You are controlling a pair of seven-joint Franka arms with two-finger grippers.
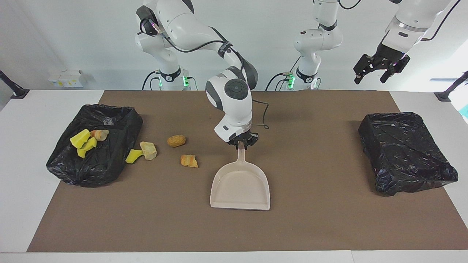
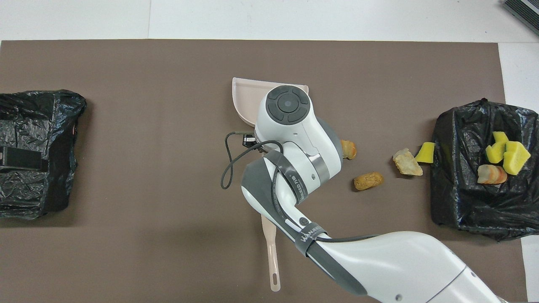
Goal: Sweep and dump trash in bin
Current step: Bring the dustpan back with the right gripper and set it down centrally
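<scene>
My right gripper (image 1: pixel 241 143) is shut on the handle of the beige dustpan (image 1: pixel 240 188), which lies low at the middle of the mat; in the overhead view the arm covers most of the dustpan (image 2: pixel 244 99). Four trash scraps lie on the mat toward the right arm's end: a yellow sponge chunk (image 1: pixel 133 156) against the bin, a tan lump (image 1: pixel 148 150), and two orange lumps (image 1: pixel 176 140) (image 1: pixel 189 160). Yellow sponges (image 1: pixel 80 138) and a bread lump (image 1: pixel 99 134) lie in the black-lined bin (image 1: pixel 120 113). My left gripper (image 1: pixel 378 69) waits open, high over the left arm's end.
A second black-lined bin (image 1: pixel 406 153) stands at the left arm's end. The beige brush (image 2: pixel 271 256) lies nearer to the robots than the dustpan, its head hidden under my right arm.
</scene>
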